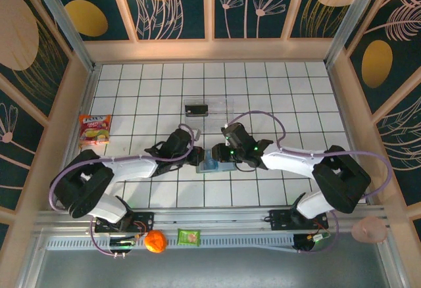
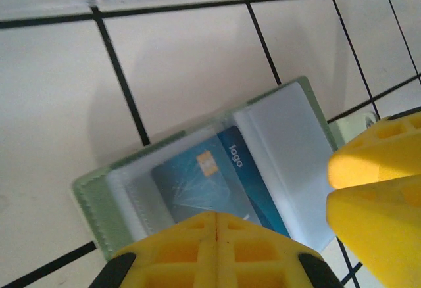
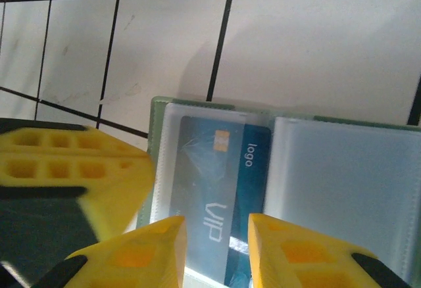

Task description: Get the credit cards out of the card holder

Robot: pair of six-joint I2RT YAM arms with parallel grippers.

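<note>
Arms meet over the middle of the counter (image 1: 276,91) in the top view. The left gripper (image 1: 197,159) and right gripper (image 1: 228,155) nose in from either side at the holder (image 1: 212,165), which lies open and flat between them. A clear tray (image 1: 207,106) sits farther off.

Left wrist view: the holder (image 2: 99,202) is spread open, with a blue card (image 2: 217,176) tucked in one pocket behind a clear window. White "logo" runs along the card beside an orange chip. The left gripper (image 2: 217,221) has its jaws together at the holder's near edge; whether they pinch anything is hidden.

Right wrist view: the right gripper (image 3: 217,235) has its jaws apart, one finger on each side of the card's near end, clamped on nothing. The card (image 3: 210,169), in the holder's (image 3: 329,169) left half, reads "VIP" and "logo". The right half looks empty, though its cloudy plastic may hide another. With the card seated in its pocket, I judge nothing is out yet, and the whole pull is left to do.
</note>
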